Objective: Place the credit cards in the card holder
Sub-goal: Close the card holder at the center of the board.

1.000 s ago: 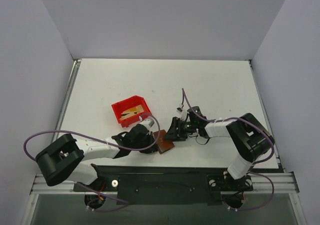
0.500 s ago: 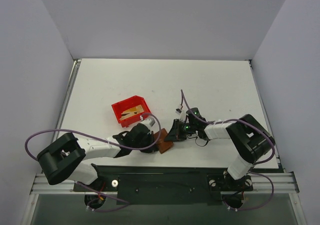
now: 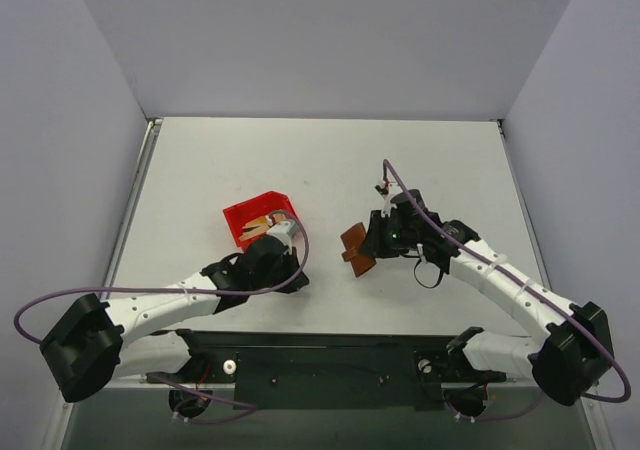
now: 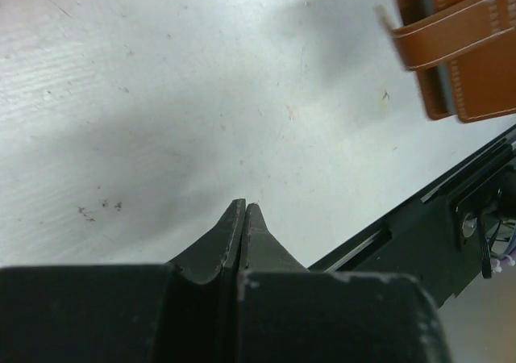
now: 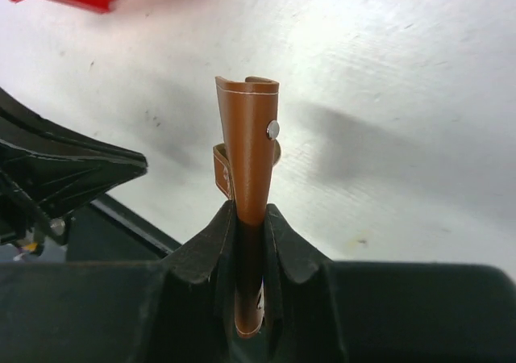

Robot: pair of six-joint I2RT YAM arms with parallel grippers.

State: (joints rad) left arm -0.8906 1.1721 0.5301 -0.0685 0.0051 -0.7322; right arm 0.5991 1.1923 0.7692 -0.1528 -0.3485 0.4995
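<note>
Grip: right end effector (image 5: 250, 218) clamped on brown leather folding card holder (image 5: 248, 145) | left end effector (image 4: 243, 214) pressed together, empty | risk: narrow pinch may slip, dropping it.

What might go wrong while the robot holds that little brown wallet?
The right gripper pinches the card holder by one end only, so it could twist or slip out. The left gripper is shut beside the red bin; reaching for the credit cards could shove the bin.

White surface (image 3: 330, 170), faintly scuffed and speckled. One red bin (image 3: 237, 220) rests directly on it, left of centre and toward the near edge.
</note>
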